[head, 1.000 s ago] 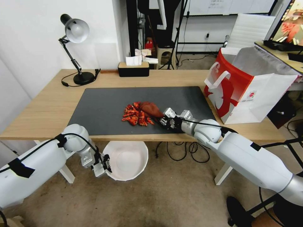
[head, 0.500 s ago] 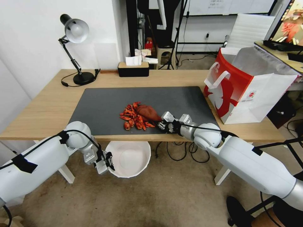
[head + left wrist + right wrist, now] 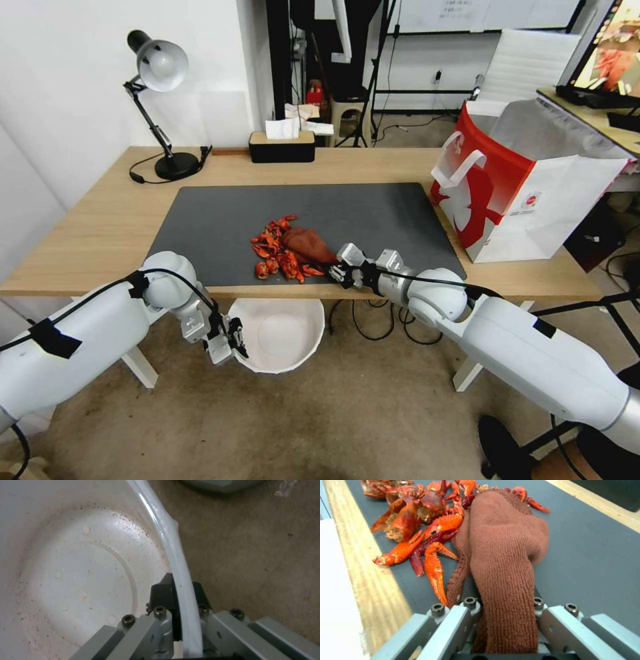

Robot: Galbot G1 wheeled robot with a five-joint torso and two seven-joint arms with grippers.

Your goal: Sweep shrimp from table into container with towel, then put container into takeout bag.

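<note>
A pile of red-orange shrimp (image 3: 277, 252) (image 3: 420, 527) lies on the dark grey mat near the front edge of the table (image 3: 100, 227). The rust-red towel (image 3: 308, 244) (image 3: 505, 555) rests against the pile's right side, and my right gripper (image 3: 341, 273) (image 3: 501, 620) is shut on its near end. Below the table edge hangs the white container (image 3: 283, 333) (image 3: 76, 575), directly under the pile. My left gripper (image 3: 233, 340) (image 3: 178, 592) is shut on its rim, one finger inside and one outside. The red and white takeout bag (image 3: 513, 193) stands open at the table's right end.
A desk lamp (image 3: 160, 100) and a black tissue box (image 3: 282, 147) stand along the table's back edge. The mat (image 3: 373, 207) is bare to the right of the towel. Cables lie on the floor under the table.
My right gripper has dragged the towel and the shrimp towards the table's front edge and slightly left. My left gripper has carried the container right and closer under the edge.
</note>
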